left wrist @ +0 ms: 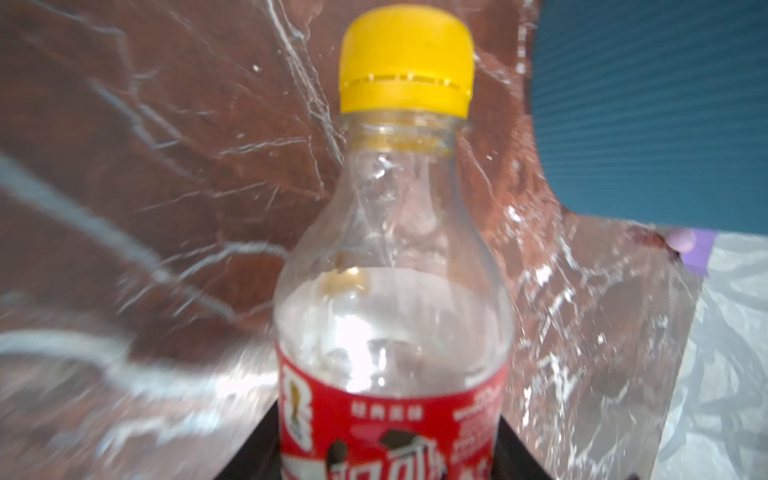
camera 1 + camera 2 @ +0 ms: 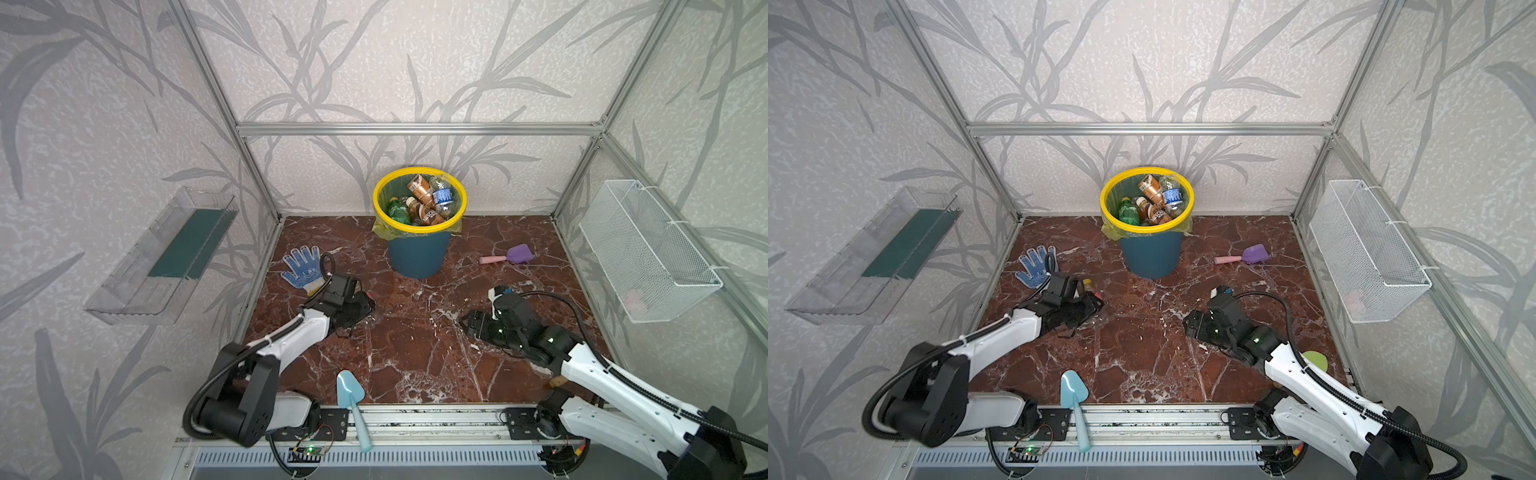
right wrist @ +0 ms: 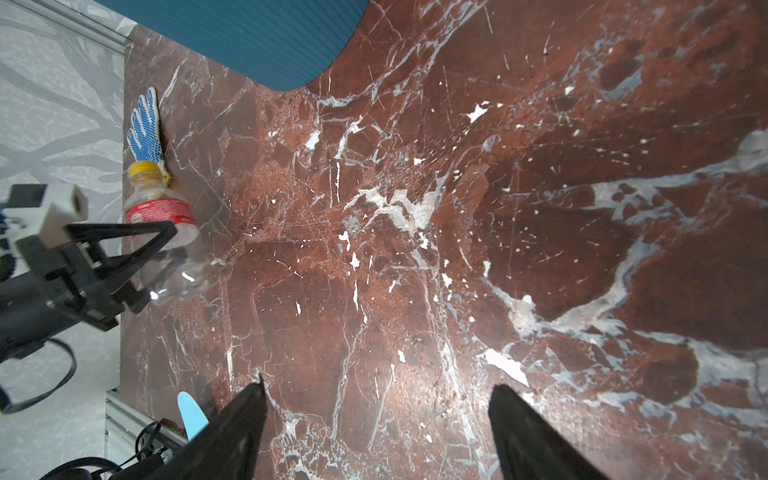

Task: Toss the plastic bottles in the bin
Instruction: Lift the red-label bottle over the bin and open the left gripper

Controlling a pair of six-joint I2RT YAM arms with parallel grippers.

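Note:
A clear plastic bottle (image 1: 390, 311) with a red label and yellow cap lies low over the marble floor on the left, its cap (image 2: 1087, 284) towards the glove. My left gripper (image 1: 386, 453) is shut on its body; the right wrist view shows this grip (image 3: 137, 249) from the side. The bin (image 2: 419, 253), dark teal with a yellow rim, stands at the back middle and holds several bottles (image 2: 424, 199), brown, green and clear. My right gripper (image 3: 378, 388) hovers open over bare floor right of centre in both top views (image 2: 467, 322), nothing between its fingers.
A blue-dotted glove (image 2: 302, 268) lies beside the left gripper. A purple scoop (image 2: 517, 254) lies right of the bin, a light blue scoop (image 2: 351, 395) at the front edge, a green one (image 2: 1314, 359) under the right arm. Wire basket (image 2: 648, 249) and clear tray (image 2: 166, 253) hang on the walls.

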